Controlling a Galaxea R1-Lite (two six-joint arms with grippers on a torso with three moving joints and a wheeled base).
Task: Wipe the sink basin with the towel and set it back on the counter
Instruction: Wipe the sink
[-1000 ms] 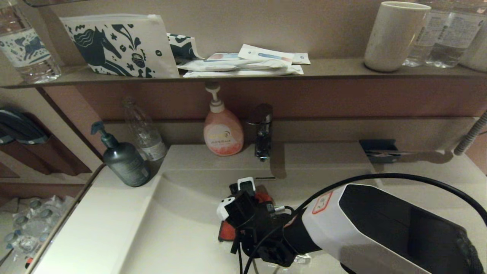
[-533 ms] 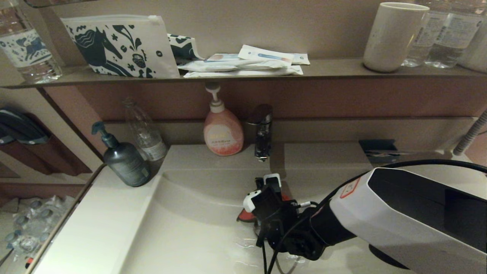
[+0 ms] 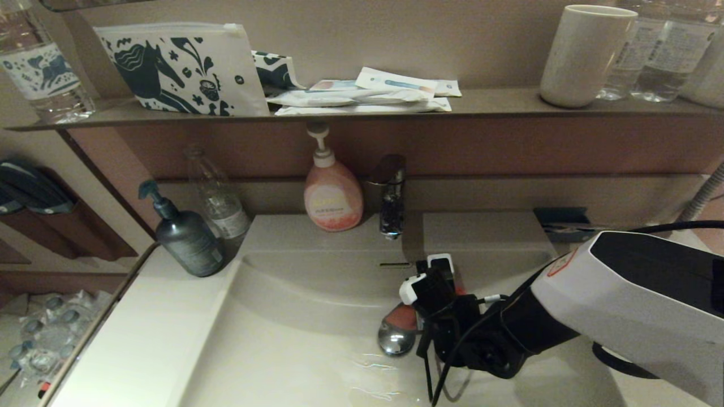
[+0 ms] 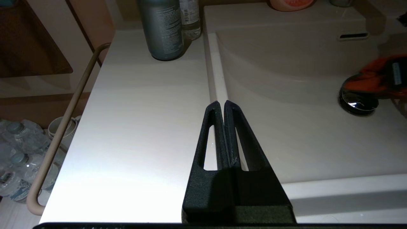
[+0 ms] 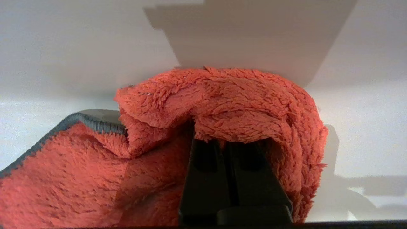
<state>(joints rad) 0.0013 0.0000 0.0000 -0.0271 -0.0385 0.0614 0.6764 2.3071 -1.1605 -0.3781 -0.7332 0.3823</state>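
Observation:
My right gripper reaches down into the off-white sink basin, close to its curved back wall and just right of the overflow slot. It is shut on the orange-red towel, which is bunched under it and presses on the basin. In the right wrist view the towel folds over the closed fingers and hides their tips. The chrome drain plug lies bare at the towel's left edge. My left gripper hovers shut and empty above the counter beside the basin's left rim.
A dark green pump bottle and a clear bottle stand at the counter's back left. A pink soap dispenser and the faucet stand behind the basin. Above them a brown shelf carries pouches and a cup.
My right gripper has slid to the right across the basin with the towel, and the drain plug that it covered now shows.

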